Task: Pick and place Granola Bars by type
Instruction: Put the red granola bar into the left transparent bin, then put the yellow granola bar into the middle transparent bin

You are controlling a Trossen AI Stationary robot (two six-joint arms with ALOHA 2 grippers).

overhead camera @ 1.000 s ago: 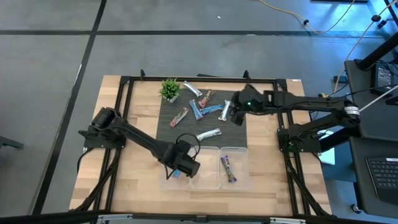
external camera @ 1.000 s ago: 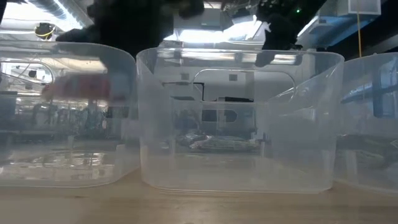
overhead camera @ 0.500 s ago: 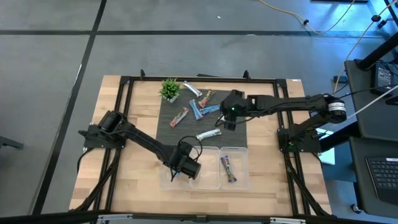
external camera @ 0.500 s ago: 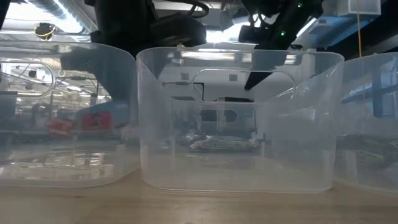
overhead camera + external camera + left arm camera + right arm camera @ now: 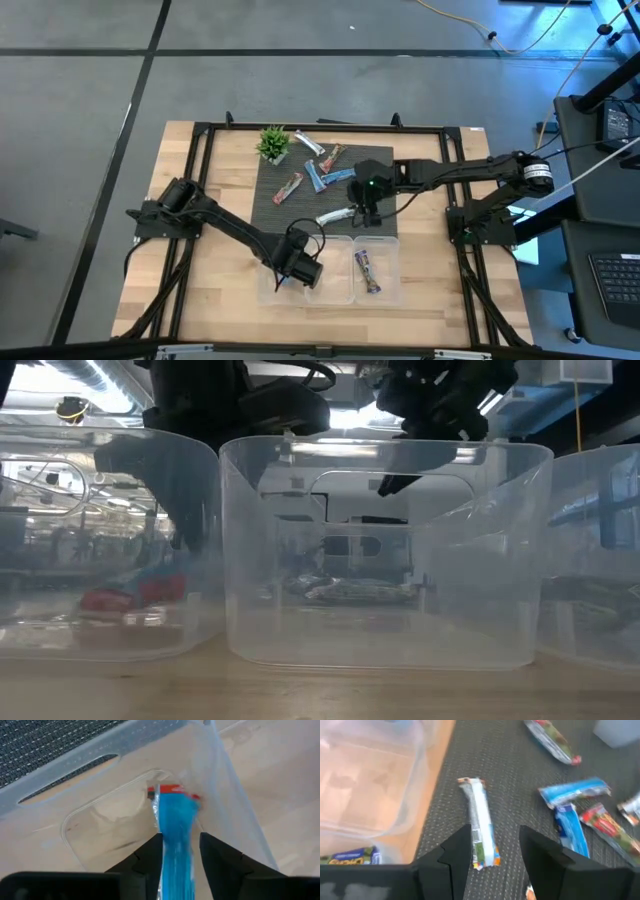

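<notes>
one blue bar (image 5: 175, 830) lies lengthwise between your left pincer (image 5: 181, 851)'s parted fingers, inside the left bin (image 5: 270, 285). your right pincer (image 5: 495, 842), open, hovers over the silver-white bar (image 5: 480, 822) on the mat (image 5: 520, 780), bin wall beside it.

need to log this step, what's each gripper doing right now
Left gripper: open inside the left bin, blue bar between its fingers, apparently just let go.
Right gripper: open, empty, above the silver-white bar.

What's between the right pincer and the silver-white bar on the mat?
Nothing: in the right wrist view, the right pincer hovers over the silver-white bar, open mat between.
</notes>
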